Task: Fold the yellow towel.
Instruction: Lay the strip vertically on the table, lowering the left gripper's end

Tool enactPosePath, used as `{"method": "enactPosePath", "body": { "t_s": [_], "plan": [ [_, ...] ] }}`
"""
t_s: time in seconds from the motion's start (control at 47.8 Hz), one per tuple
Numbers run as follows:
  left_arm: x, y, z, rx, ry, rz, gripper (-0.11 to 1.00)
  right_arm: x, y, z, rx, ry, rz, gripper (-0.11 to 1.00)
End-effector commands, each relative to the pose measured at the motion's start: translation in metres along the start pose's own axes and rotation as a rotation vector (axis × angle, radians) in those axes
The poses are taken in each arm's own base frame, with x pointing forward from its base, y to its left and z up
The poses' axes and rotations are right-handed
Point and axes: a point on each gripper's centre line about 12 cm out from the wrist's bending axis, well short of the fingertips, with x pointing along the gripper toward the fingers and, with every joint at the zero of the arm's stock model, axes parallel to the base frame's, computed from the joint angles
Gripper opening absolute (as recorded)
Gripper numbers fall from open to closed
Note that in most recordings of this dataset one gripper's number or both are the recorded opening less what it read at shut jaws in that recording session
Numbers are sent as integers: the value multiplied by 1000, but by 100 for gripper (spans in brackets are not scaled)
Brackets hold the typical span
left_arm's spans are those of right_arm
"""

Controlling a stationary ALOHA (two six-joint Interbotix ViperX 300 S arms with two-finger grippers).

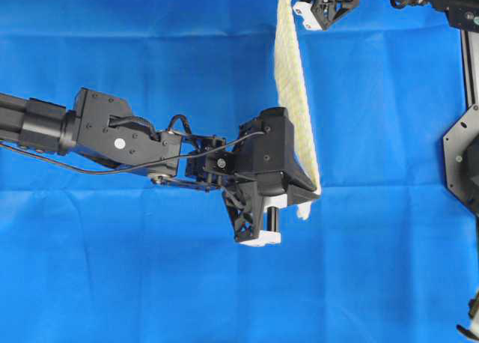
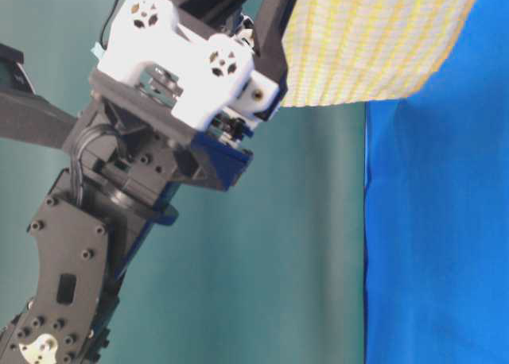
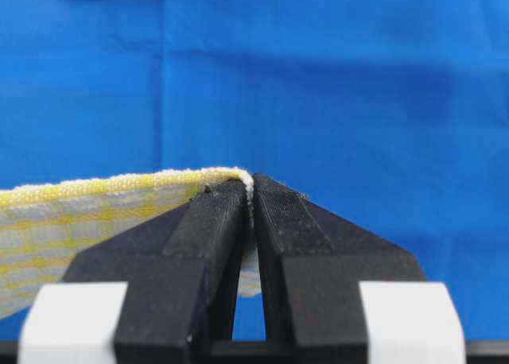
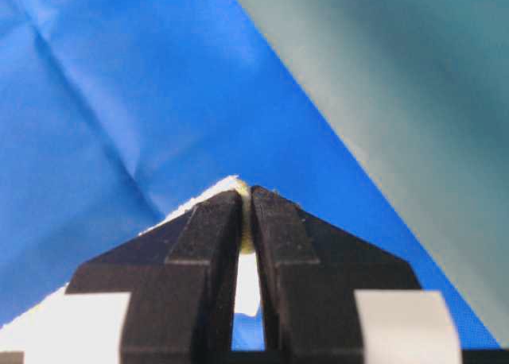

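The yellow towel, white with fine yellow checks, hangs stretched in the air between my two grippers, above the blue cloth. In the overhead view it runs as a narrow band from the top edge down to the middle right. My left gripper is shut on its lower corner; the hem wraps over the left fingertip. My right gripper is shut on the upper corner at the top of the overhead view. The table-level view shows the towel hanging from above, beside the left arm's wrist.
A large plain blue cloth covers the table, with creases across it. A black frame runs along the right edge. The table-level view shows a teal wall behind the left arm.
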Motion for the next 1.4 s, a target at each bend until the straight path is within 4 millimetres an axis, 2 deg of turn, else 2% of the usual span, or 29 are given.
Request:
{"method": "enactPosePath", "body": {
  "t_s": [0.0, 0.314, 0.523, 0.69, 0.983, 1.151, 1.381],
  "plan": [
    [-6, -30, 18, 27, -51, -54, 2, -8, -7, 13, 5, -45, -15, 4],
    [8, -34, 21, 32, -61, -61, 2, -22, -15, 2, 6, -50, -31, 4],
    [13, -33, 16, 38, -59, -60, 2, -19, -14, 0, 3, -39, -31, 4],
    [10, -29, -5, 32, -83, -59, 2, -3, -4, -4, -13, -10, -10, 4],
    [-12, -25, -47, 12, -88, -62, 2, 34, 21, -10, -52, 38, 36, 4],
    [-28, -29, -66, 17, -82, -73, 2, 50, 38, -6, -74, 35, 66, 4],
    [-40, -31, -86, 21, -45, -80, 2, 68, 49, -7, -87, 50, 82, 4]
  ]
}}
